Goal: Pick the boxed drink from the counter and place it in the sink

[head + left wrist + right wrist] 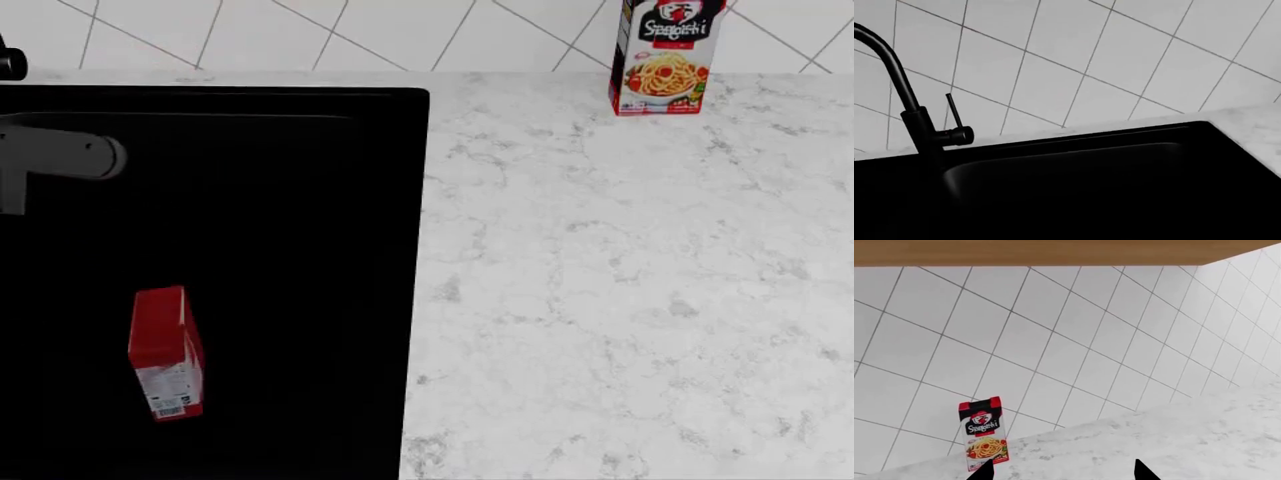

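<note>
The boxed drink (pixel 167 355), a small red carton with a white barcode panel, lies inside the black sink (pixel 307 240) at its near left, free of any gripper. The sink also fills the left wrist view (pixel 1074 175), where my left gripper's fingers cannot be made out against the black basin. A grey part of my left arm (pixel 60 155) hangs over the sink's far left. My right gripper (pixel 1062 471) is open and empty above the white marble counter (pixel 1174 440); it does not show in the head view. The counter (pixel 627 280) lies right of the sink.
A tall spaghetti box (pixel 661 55) stands at the back of the counter against the tiled wall, also in the right wrist view (pixel 983 440). A black faucet (pixel 904 100) rises behind the sink. A wooden cabinet edge (pixel 1054 251) runs above the wall tiles.
</note>
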### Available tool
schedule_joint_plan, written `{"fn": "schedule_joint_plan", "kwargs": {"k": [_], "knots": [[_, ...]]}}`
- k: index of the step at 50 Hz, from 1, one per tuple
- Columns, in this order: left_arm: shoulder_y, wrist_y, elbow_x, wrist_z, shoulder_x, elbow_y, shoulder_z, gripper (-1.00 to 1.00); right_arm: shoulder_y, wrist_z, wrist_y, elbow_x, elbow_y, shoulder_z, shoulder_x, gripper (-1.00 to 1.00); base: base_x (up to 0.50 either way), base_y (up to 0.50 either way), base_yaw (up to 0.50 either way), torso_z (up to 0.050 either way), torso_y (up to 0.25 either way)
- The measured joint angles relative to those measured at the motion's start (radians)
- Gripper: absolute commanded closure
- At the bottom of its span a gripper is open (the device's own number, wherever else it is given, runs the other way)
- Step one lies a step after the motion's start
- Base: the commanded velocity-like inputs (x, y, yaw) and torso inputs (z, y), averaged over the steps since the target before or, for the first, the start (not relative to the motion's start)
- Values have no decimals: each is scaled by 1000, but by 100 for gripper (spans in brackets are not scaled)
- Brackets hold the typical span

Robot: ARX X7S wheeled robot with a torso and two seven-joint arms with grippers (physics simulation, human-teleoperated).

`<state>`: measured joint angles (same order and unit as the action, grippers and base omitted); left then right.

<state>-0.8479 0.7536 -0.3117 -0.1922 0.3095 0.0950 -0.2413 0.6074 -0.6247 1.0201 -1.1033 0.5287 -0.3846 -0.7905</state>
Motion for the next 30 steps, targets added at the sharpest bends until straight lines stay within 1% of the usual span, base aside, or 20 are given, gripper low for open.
{"fn": "schedule_joint_plan", "kwargs": {"k": [7,15,24,30], "knots": [[112,97,-53,-35,32,-289,30,-100,-3,-1,-2,-5,3,-4,-1,-100,0,0,0,0,0],[247,172,-110,-72,62,-572,70,-100,-13,-1,-5,-8,9,-14,-2,-100,0,0,0,0,0],[375,245,-187,-102,88,-832,127,-100,-6,-3,-7,-10,12,-8,-4,-100,0,0,0,0,0],[436,272,-249,-121,120,-965,145,-100,-9,-7,-7,-15,16,-12,-3,-100,0,0,0,0,0]]}}
